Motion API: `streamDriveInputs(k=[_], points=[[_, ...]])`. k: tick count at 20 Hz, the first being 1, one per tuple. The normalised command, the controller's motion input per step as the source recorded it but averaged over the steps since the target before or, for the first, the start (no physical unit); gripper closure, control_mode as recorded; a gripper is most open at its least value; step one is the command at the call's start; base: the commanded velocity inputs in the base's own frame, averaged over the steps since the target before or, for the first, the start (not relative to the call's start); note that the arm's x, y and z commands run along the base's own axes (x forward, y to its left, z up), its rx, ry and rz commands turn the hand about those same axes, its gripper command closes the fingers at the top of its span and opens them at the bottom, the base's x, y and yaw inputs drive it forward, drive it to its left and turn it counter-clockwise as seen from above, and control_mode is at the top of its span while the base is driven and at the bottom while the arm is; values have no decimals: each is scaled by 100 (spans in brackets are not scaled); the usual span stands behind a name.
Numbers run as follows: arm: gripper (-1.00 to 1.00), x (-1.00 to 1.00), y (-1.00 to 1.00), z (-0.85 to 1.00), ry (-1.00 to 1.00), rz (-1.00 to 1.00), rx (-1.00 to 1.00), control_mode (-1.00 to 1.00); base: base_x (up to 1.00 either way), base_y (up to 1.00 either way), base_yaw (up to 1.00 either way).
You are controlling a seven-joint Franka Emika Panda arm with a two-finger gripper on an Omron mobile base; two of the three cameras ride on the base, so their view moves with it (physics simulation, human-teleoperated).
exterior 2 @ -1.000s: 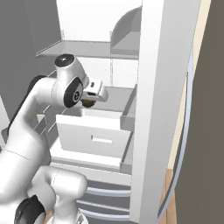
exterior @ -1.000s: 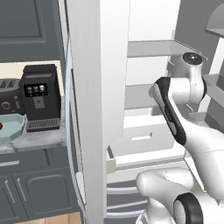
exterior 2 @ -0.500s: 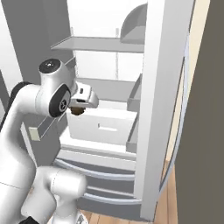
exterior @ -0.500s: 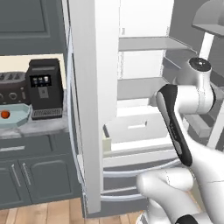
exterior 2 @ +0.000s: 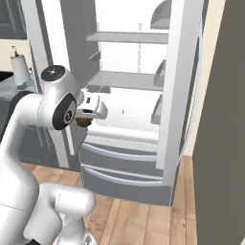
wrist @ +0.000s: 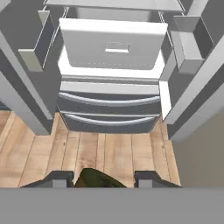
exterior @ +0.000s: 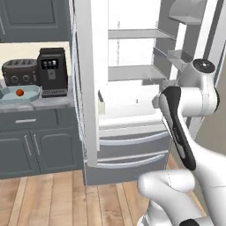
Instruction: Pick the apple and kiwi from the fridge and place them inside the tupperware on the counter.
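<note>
The dark brown kiwi sits between my two fingertips at the bottom of the hand view, and my gripper is shut on it. In the right base view the kiwi hangs under the hand, in front of the open fridge and outside it. The red-orange apple lies inside the pale blue-green tupperware on the grey counter, far to the left of the arm. The fridge's white drawer lies ahead of the hand.
A toaster and a black coffee machine stand behind the tupperware. The open left fridge door stands between arm and counter. The right door and a dark wall close the right side. Wooden floor lies below.
Both base views have pulled back from the fridge and shifted, so the base has driven. The hand with the kiwi now sits outside the fridge, in front of the drawer.
</note>
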Motion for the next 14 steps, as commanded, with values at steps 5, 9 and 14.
streamDriveInputs(k=[5,9,14], points=[[100,0,0,0,0,0,0,100,-20,80,1],[100,0,0,0,0,0,0,100,0,100,0],[100,0,0,0,0,0,0,100,3,100,0]])
